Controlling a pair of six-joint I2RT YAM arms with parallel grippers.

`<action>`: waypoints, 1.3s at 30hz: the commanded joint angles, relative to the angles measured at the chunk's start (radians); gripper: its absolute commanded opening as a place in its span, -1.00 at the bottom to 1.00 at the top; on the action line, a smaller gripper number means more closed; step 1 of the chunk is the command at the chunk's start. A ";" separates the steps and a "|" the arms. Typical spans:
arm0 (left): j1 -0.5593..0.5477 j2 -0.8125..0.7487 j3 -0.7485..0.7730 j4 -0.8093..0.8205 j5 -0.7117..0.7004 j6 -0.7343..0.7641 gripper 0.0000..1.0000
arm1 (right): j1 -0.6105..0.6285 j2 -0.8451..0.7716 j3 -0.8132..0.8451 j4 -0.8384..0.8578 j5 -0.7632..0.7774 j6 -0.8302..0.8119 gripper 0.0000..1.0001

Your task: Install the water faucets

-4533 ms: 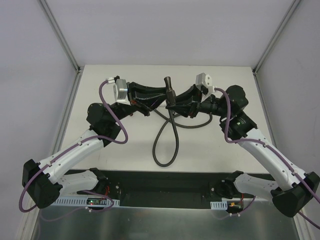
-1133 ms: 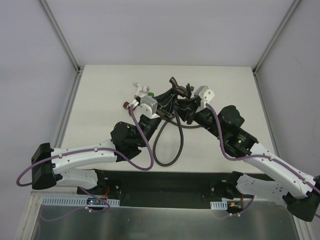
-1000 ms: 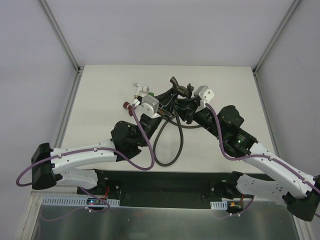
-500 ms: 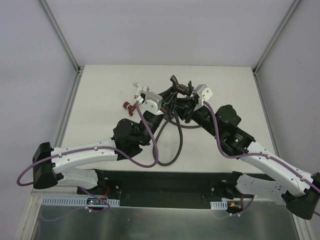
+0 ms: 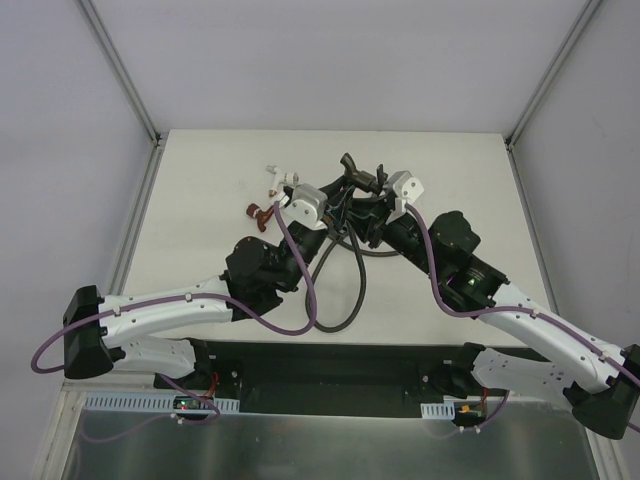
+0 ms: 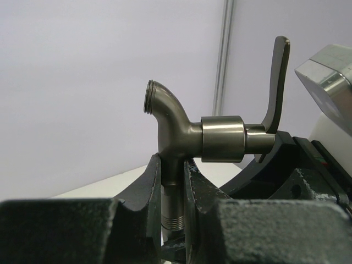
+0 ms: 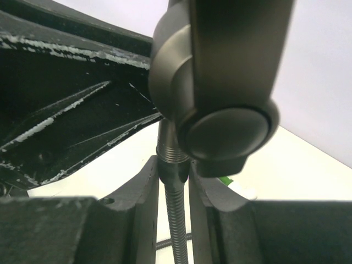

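The grey-brown metal faucet (image 6: 220,137) with its lever handle is held upright above the table, and my left gripper (image 6: 173,165) is shut on its threaded stem. In the top view this faucet (image 5: 355,172) is at the centre back, between both grippers. My right gripper (image 7: 173,170) is shut on the end nut of the dark flexible hose (image 7: 177,220), right under the faucet's thread (image 7: 171,148). On the table to the left lie a red faucet (image 5: 257,212) and a white faucet (image 5: 277,178). In the right wrist view a green faucet (image 7: 223,180) peeks out behind the metal one.
The hose (image 5: 335,290) hangs down and loops over the table toward the near edge. Both forearms cross the table's (image 5: 450,180) middle. The two wrists meet closely at the centre back, with the walls' frame posts (image 5: 125,80) behind.
Over the last second both grippers, still holding the faucet and the hose end, hardly moved. The left wrist moved right and now covers the green faucet in the top view.
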 commanded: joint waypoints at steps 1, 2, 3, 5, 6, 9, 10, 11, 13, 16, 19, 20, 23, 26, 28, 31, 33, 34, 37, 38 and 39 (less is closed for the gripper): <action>-0.024 -0.031 0.012 -0.031 0.016 -0.019 -1.00 | -0.012 -0.024 0.017 0.161 0.001 0.007 -0.96; -0.022 -0.035 0.012 -0.041 0.020 -0.023 -1.00 | -0.012 -0.024 0.018 0.162 0.000 0.007 -0.97; -0.024 -0.037 0.012 -0.044 0.021 -0.027 -1.00 | -0.012 -0.024 0.017 0.162 0.003 0.008 -0.97; -0.024 -0.037 0.010 -0.048 0.020 -0.040 -1.00 | -0.012 -0.024 0.015 0.167 0.015 0.013 -0.97; -0.024 -0.034 0.010 -0.048 0.017 -0.040 -1.00 | -0.012 -0.023 0.015 0.170 0.024 0.019 -0.97; -0.024 -0.014 0.021 -0.050 -0.009 -0.048 -1.00 | -0.012 -0.014 0.017 0.185 0.045 0.039 -0.97; -0.024 -0.008 0.024 -0.050 -0.017 -0.050 -1.00 | -0.012 -0.009 0.018 0.191 0.050 0.042 -0.97; -0.025 0.005 0.026 -0.050 -0.031 -0.050 -1.00 | -0.012 -0.004 0.021 0.193 0.059 0.048 -0.97; -0.024 0.014 0.033 -0.051 -0.048 -0.054 -1.00 | -0.011 0.002 0.023 0.198 0.073 0.053 -0.97; -0.025 0.032 0.041 -0.050 -0.091 -0.060 -1.00 | -0.011 0.005 0.021 0.204 0.102 0.054 -0.97; -0.027 0.057 0.056 -0.047 -0.118 -0.060 -1.00 | -0.006 0.014 0.017 0.216 0.137 0.060 -0.97; -0.028 0.069 0.059 -0.045 -0.123 -0.059 -1.00 | -0.005 0.017 0.017 0.221 0.145 0.060 -0.97; -0.035 0.091 0.075 -0.039 -0.138 -0.053 -1.00 | -0.002 0.029 0.015 0.233 0.171 0.060 -0.97; -0.038 0.098 0.079 -0.038 -0.137 -0.045 -1.00 | -0.002 0.032 0.012 0.237 0.179 0.056 -0.97; -0.038 0.098 0.079 -0.038 -0.135 -0.045 -1.00 | -0.002 0.036 0.012 0.239 0.184 0.050 -0.97; -0.038 0.095 0.073 -0.038 -0.123 -0.043 -1.00 | -0.005 0.036 0.009 0.239 0.185 0.042 -0.97; -0.039 0.081 0.067 -0.038 -0.119 -0.039 -1.00 | -0.006 0.034 0.006 0.237 0.181 0.042 -0.96; -0.039 0.077 0.063 -0.038 -0.115 -0.039 -1.00 | -0.011 0.034 0.006 0.237 0.171 0.042 -0.97; -0.038 0.046 0.056 -0.050 -0.100 -0.037 -0.81 | -0.018 0.031 0.003 0.236 0.158 0.045 -0.97; -0.036 0.042 0.055 -0.054 -0.093 -0.040 -0.73 | -0.020 0.031 0.003 0.236 0.150 0.045 -0.96; -0.036 0.035 0.055 -0.059 -0.088 -0.040 -0.67 | -0.024 0.031 0.003 0.236 0.147 0.045 -0.97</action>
